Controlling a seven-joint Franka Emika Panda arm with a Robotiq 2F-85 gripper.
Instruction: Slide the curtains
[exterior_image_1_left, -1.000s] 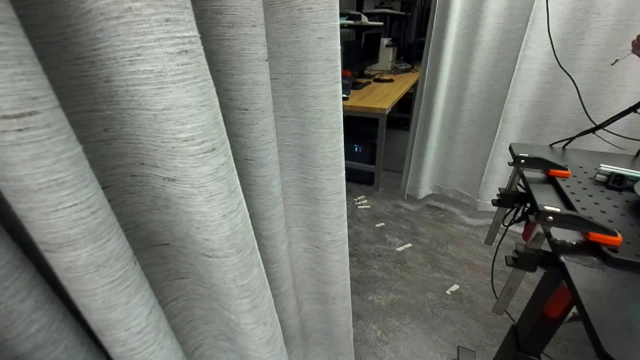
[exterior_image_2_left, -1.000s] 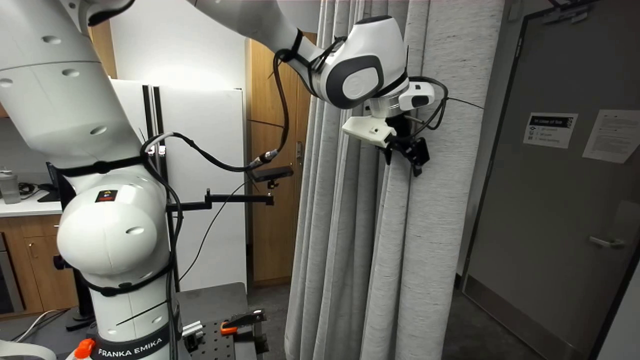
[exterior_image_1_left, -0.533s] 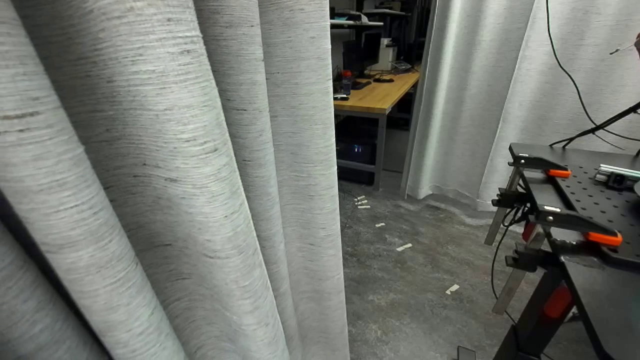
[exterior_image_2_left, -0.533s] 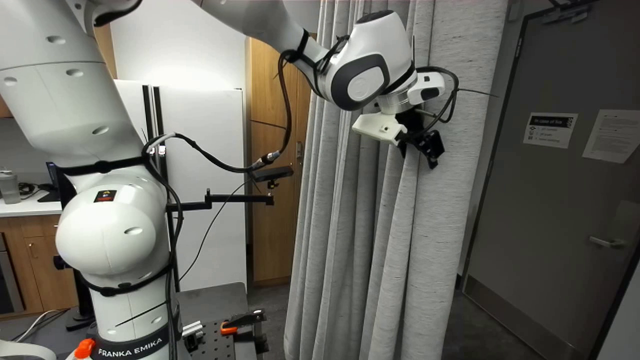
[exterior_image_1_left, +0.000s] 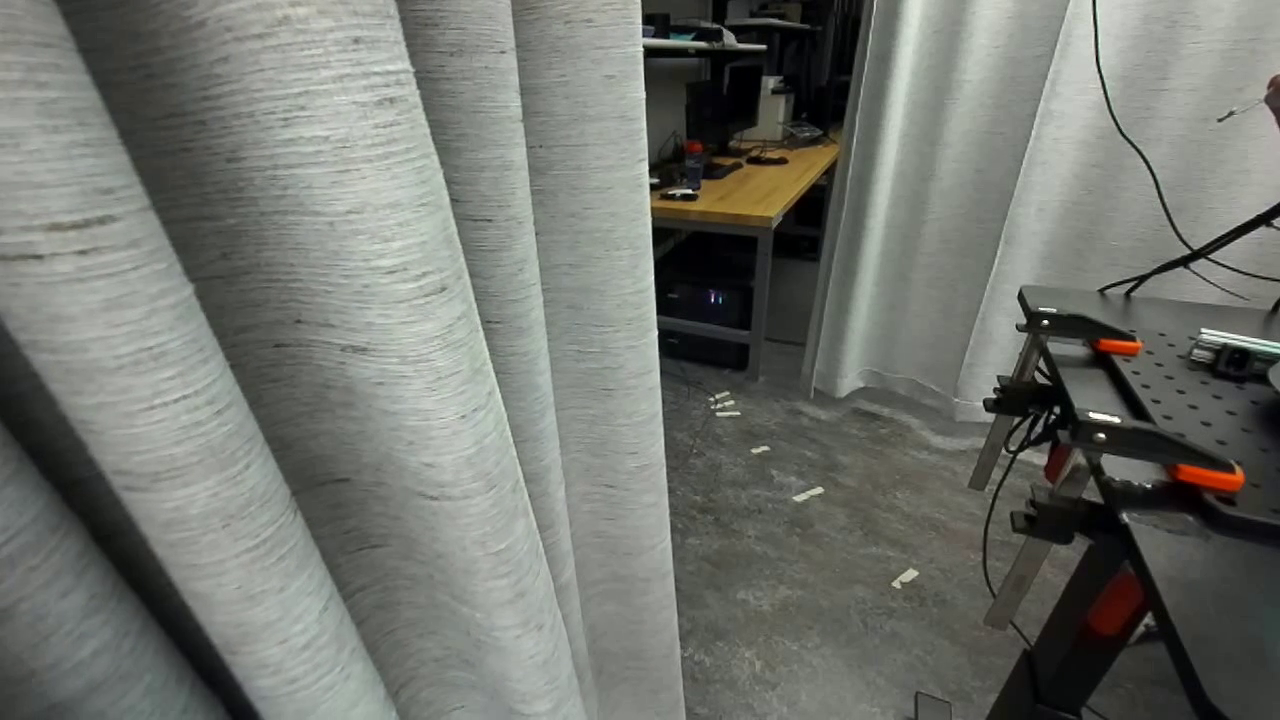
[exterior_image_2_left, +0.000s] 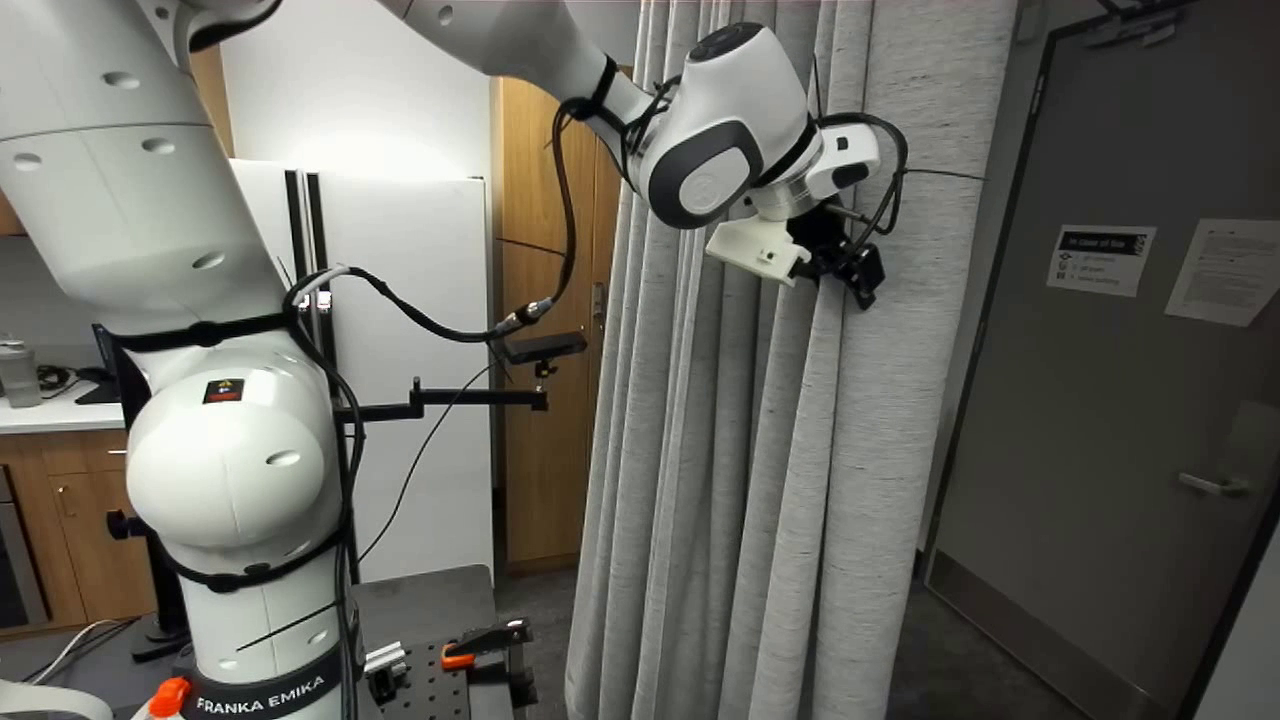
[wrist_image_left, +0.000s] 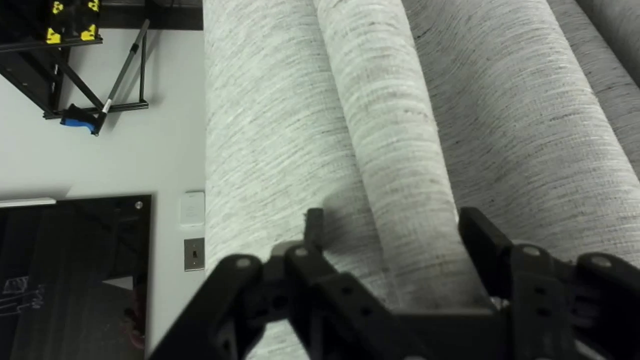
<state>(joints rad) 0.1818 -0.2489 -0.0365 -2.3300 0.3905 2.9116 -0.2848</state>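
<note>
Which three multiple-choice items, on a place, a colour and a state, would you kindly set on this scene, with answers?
1. Where are the two white printed paper sheets?
A) wooden cabinet
B) dark-grey door
C) white fridge

2. What colour are the tips of the two black clamps?
A) green
B) blue
C) orange

3. How does the black two-fingered tool stand?
A) open around a fold of light-grey streaked fabric curtain
B) shut on nothing
C) shut on a paper sheet

1 B: in an exterior view the sheets hang on the door.
2 C: both clamps end in bright orange.
3 A: the wrist view shows its fingers apart, the fold between them.
</note>
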